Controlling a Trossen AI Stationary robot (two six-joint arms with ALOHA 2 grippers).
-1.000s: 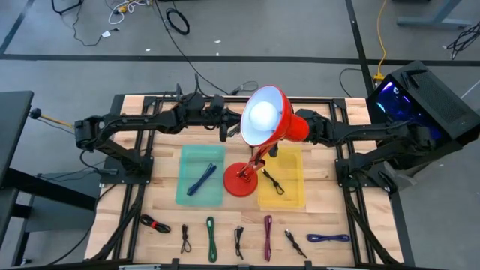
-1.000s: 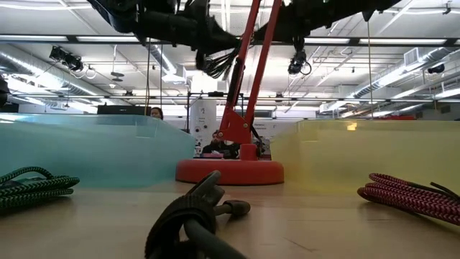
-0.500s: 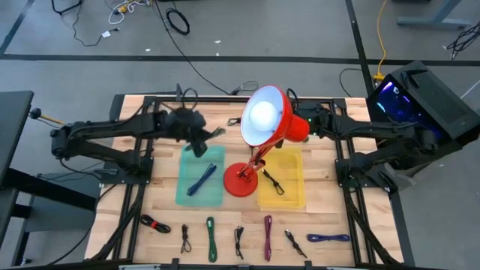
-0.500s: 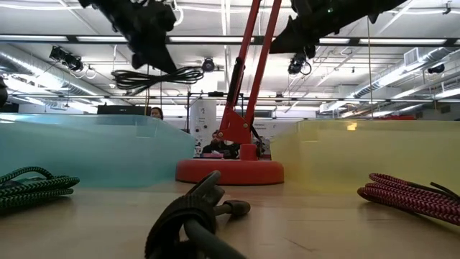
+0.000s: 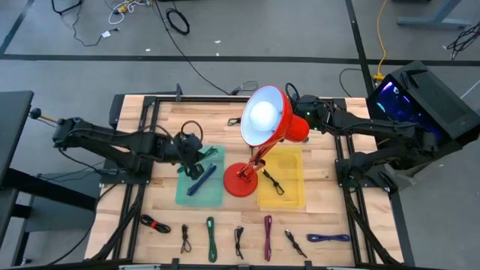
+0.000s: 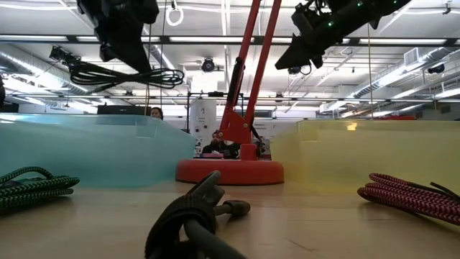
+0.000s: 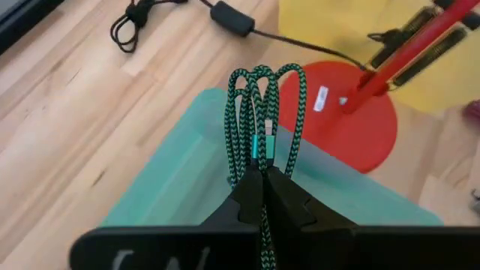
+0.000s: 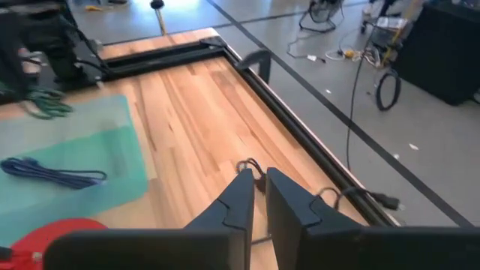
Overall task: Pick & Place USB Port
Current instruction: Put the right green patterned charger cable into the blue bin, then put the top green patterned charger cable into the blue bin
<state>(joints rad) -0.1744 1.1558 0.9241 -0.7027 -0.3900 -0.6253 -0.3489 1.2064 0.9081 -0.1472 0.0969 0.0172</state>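
My left gripper (image 5: 196, 152) hangs over the far end of the teal tray (image 5: 184, 196) and is shut on a green-and-black braided cable bundle (image 7: 261, 105). The low view shows that bundle (image 6: 144, 75) level in the air below the gripper (image 6: 123, 44). A blue cable (image 5: 201, 180) lies in the teal tray. The yellow tray (image 5: 292, 196) holds a black cable (image 5: 271, 182). My right gripper (image 5: 291, 97) is shut and holds nothing. It is raised near the table's far edge, behind the red lamp's shade (image 5: 264, 116). My left gripper pinches the coiled bundle between its two fingers (image 7: 244, 199), several strands at once, just behind a light band (image 7: 256, 145). The looped end (image 7: 264, 75) sticks out forward past the fingertips. The bundle is lifted clear above the teal tray and lies about level.
The red lamp's round base (image 5: 241, 182) stands between the two trays, its stem rising to the shade. Several coiled cables (image 5: 211, 236) lie in a row along the near edge. A thin black cord (image 8: 250, 166) lies on the wood by the far edge. People show beyond the table (image 6: 154, 112).
My left gripper carried the green bundle from beside the lamp shade toward the table's left and near side, then down over the teal tray's far end. The bundle swung from hanging to level. My right gripper drew back from the middle toward the far edge.
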